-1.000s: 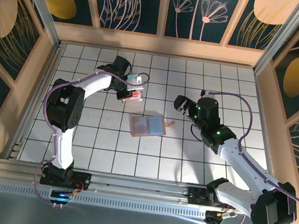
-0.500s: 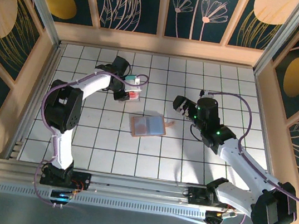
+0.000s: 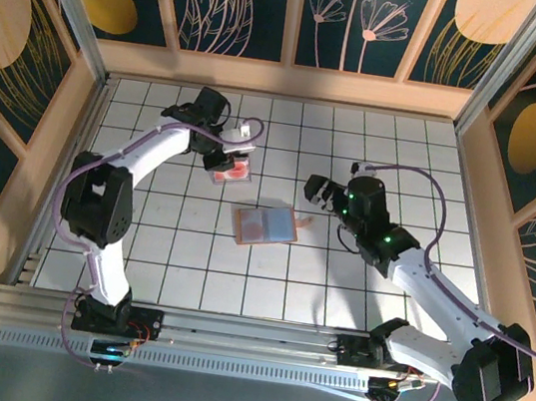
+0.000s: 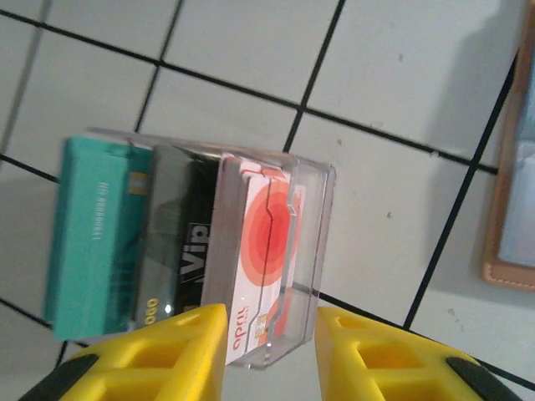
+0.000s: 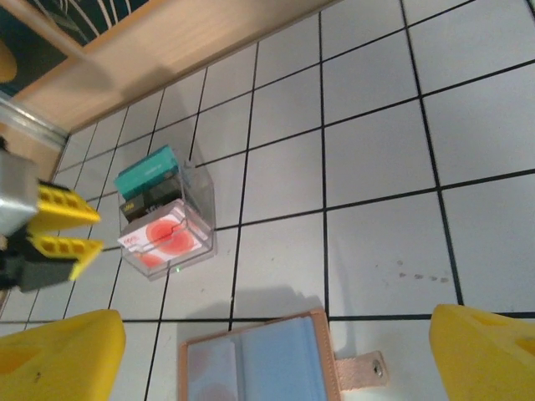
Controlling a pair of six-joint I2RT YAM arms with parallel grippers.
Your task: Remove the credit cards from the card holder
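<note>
Heads up, your right gripper is the one to use here. It hangs just past the far right corner of the card holder, so the wallet lies toward the arm bases and a bit to the left of it. The jaws are spread wide with nothing in them. In the right wrist view the holder sits right between the two yellow fingers at the bottom of the shot. The holder lies opened out flat on the tiled table, about mid-table. Its long axis runs left to right with a slight tilt, and the little strap tab pokes out on the right-hand end, the side nearest that gripper. Inside it's grey-blue pockets with a tan-pink border. There's a faint reddish patch behind the left pocket that could be a card, but I can't tell for sure. Your left gripper is further off, up by the clear box that holds the teal, black and red-and-white cards. Its fingers are parted a little, holding nothing, with the box just off the tips.
</note>
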